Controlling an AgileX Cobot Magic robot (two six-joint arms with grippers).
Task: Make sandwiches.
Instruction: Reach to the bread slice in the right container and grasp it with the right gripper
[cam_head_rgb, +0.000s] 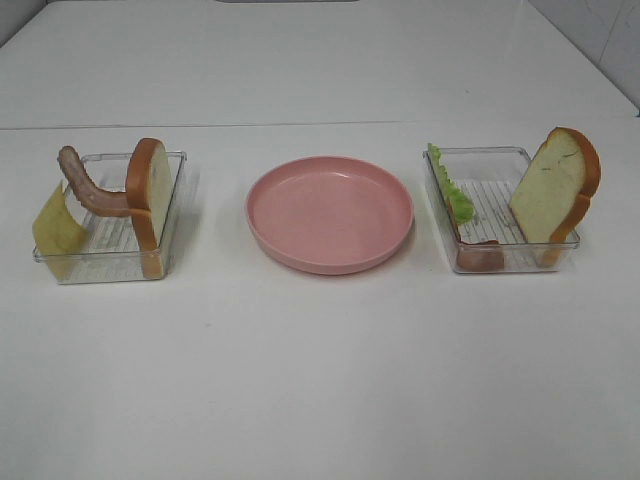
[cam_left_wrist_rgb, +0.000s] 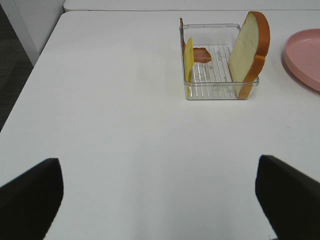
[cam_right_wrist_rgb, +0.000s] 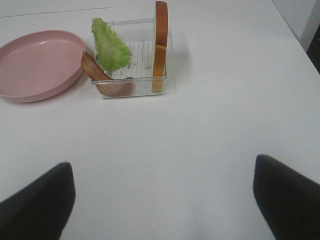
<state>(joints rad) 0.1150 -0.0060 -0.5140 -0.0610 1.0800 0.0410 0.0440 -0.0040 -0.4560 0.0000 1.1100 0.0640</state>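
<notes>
Left gripper (cam_left_wrist_rgb: 159, 197) was wide open, empty, bread slice (cam_left_wrist_rgb: 248, 52), cheese (cam_left_wrist_rgb: 188, 60) and bacon (cam_left_wrist_rgb: 201, 55) stood well beyond its fingers (cam_left_wrist_rgb: 30, 195), right gripper (cam_right_wrist_rgb: 161, 197) likewise open and empty, lettuce (cam_right_wrist_rgb: 111, 50), second bread slice (cam_right_wrist_rgb: 160, 45), seemingly another bacon strip (cam_right_wrist_rgb: 100, 77) ahead.

Left of the pink plate (cam_head_rgb: 330, 213), the bread slice (cam_head_rgb: 152, 190) hides one end of the bacon strip (cam_head_rgb: 90, 190). Right of it, a second bacon strip (cam_head_rgb: 478, 256) blurs behind the clear tray (cam_head_rgb: 520, 264) wall. The wrist views crop the plate, and of the left hand (cam_left_wrist_rgb: 157, 170) and right hand (cam_right_wrist_rgb: 162, 167) only dark finger ends show.
</notes>
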